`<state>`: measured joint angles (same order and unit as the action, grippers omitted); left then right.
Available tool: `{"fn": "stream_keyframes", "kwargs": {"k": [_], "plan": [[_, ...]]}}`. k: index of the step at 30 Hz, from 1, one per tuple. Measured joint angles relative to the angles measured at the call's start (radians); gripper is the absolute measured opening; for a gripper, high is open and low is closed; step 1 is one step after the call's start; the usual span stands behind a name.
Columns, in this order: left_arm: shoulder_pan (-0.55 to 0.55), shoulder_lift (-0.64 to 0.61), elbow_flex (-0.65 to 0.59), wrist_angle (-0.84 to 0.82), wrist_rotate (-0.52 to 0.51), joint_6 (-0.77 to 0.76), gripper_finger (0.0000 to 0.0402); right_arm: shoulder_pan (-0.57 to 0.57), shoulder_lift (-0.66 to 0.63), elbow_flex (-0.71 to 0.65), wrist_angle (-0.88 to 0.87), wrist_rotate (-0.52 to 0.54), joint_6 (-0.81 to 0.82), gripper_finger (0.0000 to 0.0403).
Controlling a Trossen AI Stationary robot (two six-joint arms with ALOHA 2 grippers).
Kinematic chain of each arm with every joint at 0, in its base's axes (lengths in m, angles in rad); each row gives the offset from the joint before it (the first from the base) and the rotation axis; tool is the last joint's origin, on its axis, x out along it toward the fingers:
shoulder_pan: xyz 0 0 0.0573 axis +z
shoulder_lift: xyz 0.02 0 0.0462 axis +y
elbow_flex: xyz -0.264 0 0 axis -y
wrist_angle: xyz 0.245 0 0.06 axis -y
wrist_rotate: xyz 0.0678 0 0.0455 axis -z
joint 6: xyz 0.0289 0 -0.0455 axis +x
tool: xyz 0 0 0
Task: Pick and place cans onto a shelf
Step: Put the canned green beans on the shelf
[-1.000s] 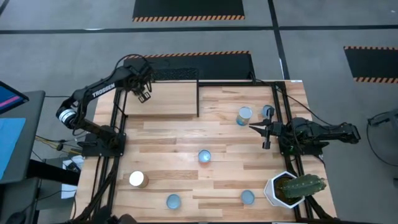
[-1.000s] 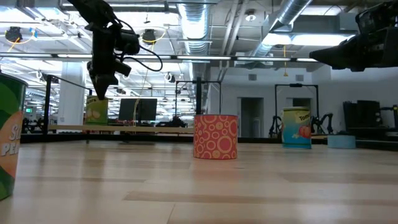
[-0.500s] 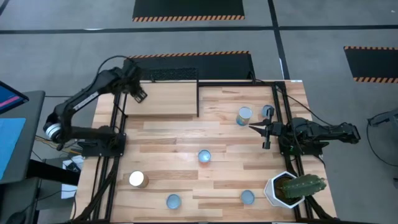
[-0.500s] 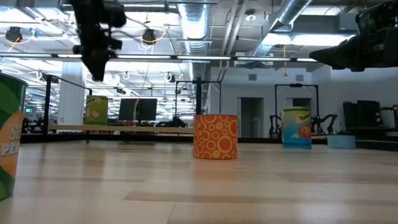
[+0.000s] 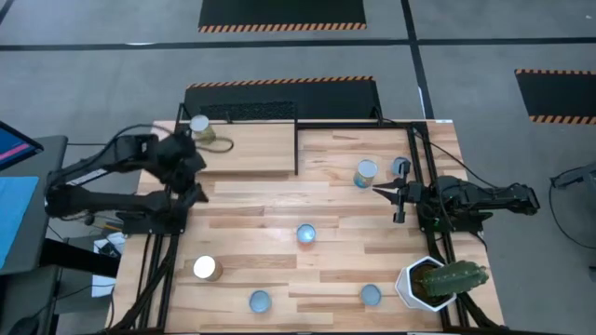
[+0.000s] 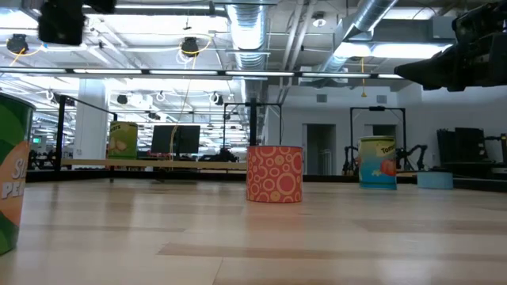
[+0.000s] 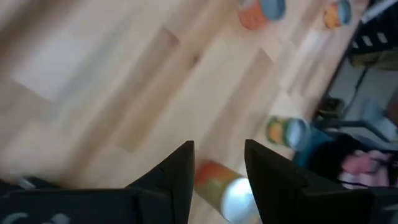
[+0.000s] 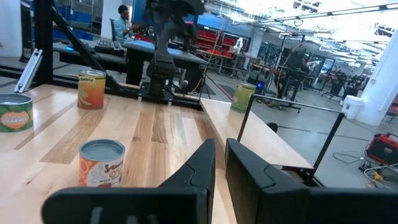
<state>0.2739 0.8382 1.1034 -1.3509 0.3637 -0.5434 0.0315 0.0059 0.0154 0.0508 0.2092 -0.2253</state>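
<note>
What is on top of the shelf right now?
One white-topped can stands alone at the far left corner of the shelf. The rest of the board shows bare. The left gripper is off it, over the tabletop.

planked table (image 5: 270,242), scattered cans (image 5: 305,234), shelf (image 5: 251,149)

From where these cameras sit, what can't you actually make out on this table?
- Left wrist view: motion blur smears the cans' labels; the left gripper shows open and empty.
- Low view: the green can is cut off by the picture's edge.
- High view: the can on the shelf is too small for its label to be read.
- High view: a can beside the right gripper is partly covered by the gripper itself.
</note>
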Motion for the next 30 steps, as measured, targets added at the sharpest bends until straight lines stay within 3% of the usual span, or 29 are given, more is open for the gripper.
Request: {"fn": "stream_keyframes", "kwargs": {"k": [5, 13, 17, 23, 30], "plan": [[-0.286, -0.006, -0.012, 0.048, -0.063, -0.262, 0.0127, 0.0, 0.0, 0.001, -0.008, -0.002, 0.0, 0.006], [-0.669, 0.069, -0.181, 0.253, -0.119, -0.513, 0.0127, 0.0, 0.0, 0.001, -0.01, -0.002, 0.053, 0.006], [-0.777, 0.134, -0.209, 0.243, -0.143, -0.618, 0.0127, 0.0, 0.0, 0.001, -0.011, -0.002, 0.052, 0.006], [-0.882, 0.233, -0.211, 0.25, -0.278, -0.728, 0.0127, 0.0, 0.0, 0.001, -0.013, -0.002, 0.052, 0.006], [-0.966, 0.358, -0.211, 0.25, -0.279, -0.776, 0.0127, 0.0, 0.0, 0.001, -0.013, -0.002, 0.05, 0.006]]}}
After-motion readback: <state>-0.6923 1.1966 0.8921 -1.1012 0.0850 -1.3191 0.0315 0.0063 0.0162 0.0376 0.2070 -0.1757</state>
